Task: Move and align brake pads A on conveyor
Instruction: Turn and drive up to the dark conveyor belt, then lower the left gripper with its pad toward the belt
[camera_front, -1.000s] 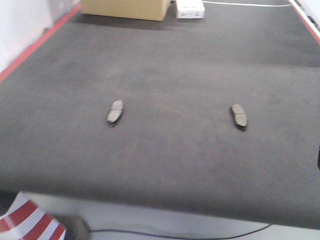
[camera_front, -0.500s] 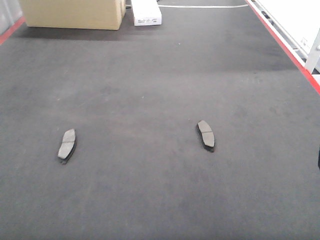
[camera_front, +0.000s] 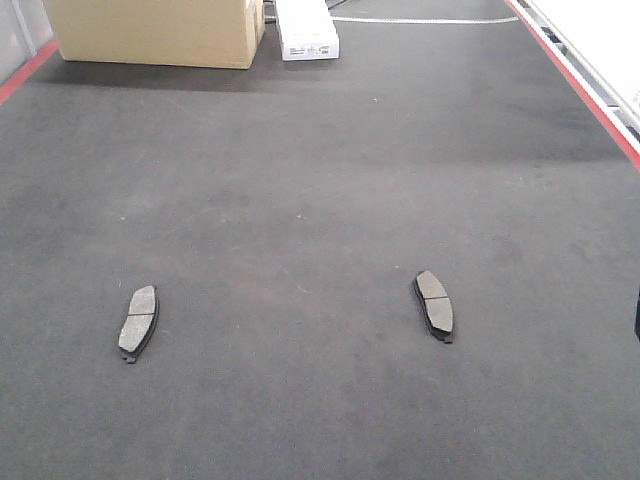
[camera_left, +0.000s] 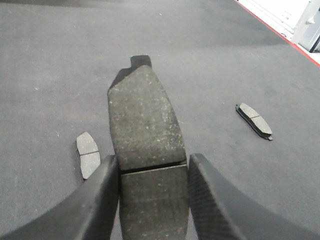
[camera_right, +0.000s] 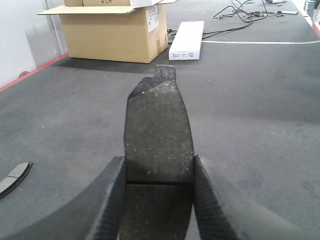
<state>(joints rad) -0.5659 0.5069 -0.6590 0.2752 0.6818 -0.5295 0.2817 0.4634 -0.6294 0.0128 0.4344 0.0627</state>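
Left gripper (camera_left: 152, 200), right gripper (camera_right: 159, 200): each clamped on one flat dark-grey grooved brake pad (camera_left: 145, 135) (camera_right: 158, 135). Two more pads (camera_front: 139, 320) (camera_front: 435, 304) lie well apart on the charcoal carpet-like conveyor (camera_front: 320, 180).

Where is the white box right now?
In the front view the white box lies at the conveyor's far end, just right of the cardboard box, well beyond both loose brake pads.

Left gripper (camera_left: 152, 200) and right gripper (camera_right: 159, 200): both have matte black, rounded, tapered fingers with a fine woven texture.
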